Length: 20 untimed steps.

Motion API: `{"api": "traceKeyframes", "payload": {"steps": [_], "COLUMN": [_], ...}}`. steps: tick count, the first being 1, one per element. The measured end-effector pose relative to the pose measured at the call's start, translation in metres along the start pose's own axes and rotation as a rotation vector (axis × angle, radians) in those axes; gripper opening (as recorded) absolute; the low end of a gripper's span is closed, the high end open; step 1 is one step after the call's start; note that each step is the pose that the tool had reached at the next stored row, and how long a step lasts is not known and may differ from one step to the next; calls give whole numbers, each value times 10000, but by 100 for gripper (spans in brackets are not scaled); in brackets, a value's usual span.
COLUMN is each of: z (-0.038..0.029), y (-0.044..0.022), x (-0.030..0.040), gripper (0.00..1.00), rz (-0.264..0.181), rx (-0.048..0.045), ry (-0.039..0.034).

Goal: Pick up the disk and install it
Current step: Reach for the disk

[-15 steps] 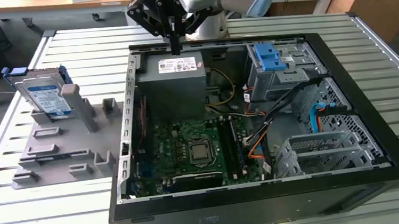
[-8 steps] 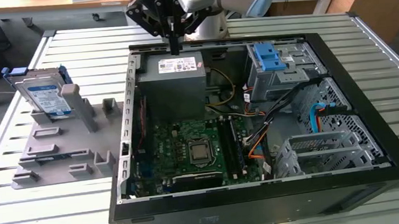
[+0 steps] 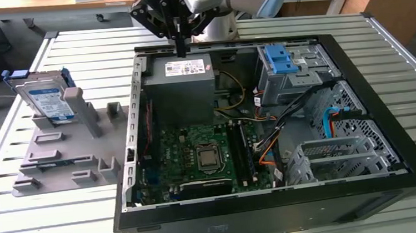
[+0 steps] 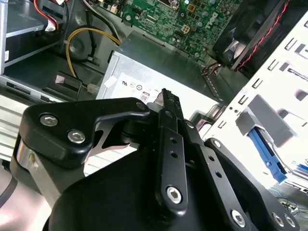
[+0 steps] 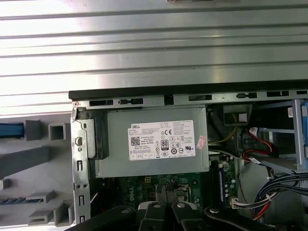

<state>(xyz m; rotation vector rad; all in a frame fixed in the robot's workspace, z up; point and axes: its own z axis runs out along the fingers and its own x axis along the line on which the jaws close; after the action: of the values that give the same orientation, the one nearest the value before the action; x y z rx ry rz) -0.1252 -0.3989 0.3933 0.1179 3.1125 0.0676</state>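
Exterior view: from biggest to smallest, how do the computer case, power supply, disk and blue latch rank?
1. computer case
2. power supply
3. disk
4. blue latch

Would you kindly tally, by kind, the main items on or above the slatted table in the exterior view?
Disk: 1
Grey holder tray: 1
Open computer case: 1
End effector: 1
Total: 4
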Motion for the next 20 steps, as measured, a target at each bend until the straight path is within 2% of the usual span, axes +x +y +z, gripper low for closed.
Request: {"api": "traceKeyframes", "payload": {"steps": [15,20], "z": [1,3], "y": [-3,-5], "x": [32,63], "gripper": [11,11], "rz": [0,1], "rx": [0,0], "ry": [0,0]}}
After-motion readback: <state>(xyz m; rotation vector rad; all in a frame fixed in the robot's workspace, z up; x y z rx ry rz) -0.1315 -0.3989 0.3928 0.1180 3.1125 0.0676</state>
